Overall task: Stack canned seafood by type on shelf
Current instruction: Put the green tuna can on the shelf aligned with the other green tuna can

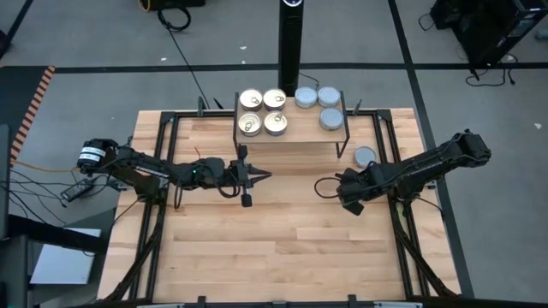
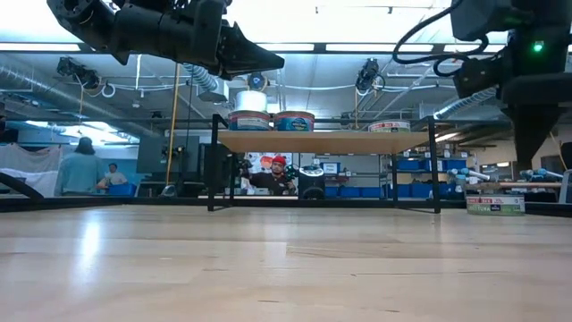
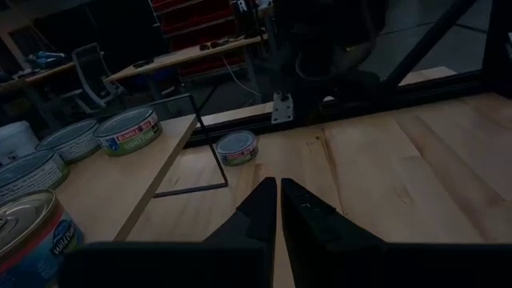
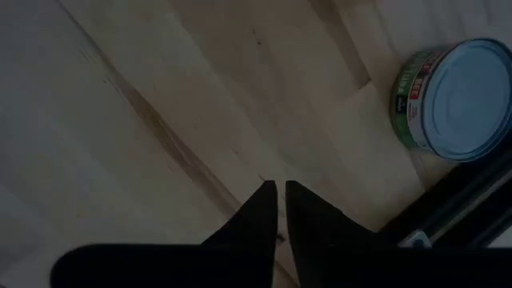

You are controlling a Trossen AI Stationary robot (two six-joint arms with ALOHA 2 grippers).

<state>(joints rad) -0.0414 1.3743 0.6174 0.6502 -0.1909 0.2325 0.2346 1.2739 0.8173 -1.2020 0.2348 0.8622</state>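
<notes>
Seven tins sit on shelf (image 1: 291, 137); one blue-grey tin (image 1: 365, 156) rests on tabletop at shelf's 4 o'clock. Right gripper (image 1: 359, 187) and left gripper (image 1: 265, 176): both clenched, empty. Spread right jaws first, approach tin squarely, grasp rim.

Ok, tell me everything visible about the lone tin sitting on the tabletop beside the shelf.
The lone tin is small, flat and round, metal by its look, with a plain blue-grey lid and a green label with red and white print around its side. It sits upright on the wooden tabletop, just outside the shelf by its black wire leg, near the table's black frame. Nothing holds it; the right tool hangs apart from it, empty.
</notes>
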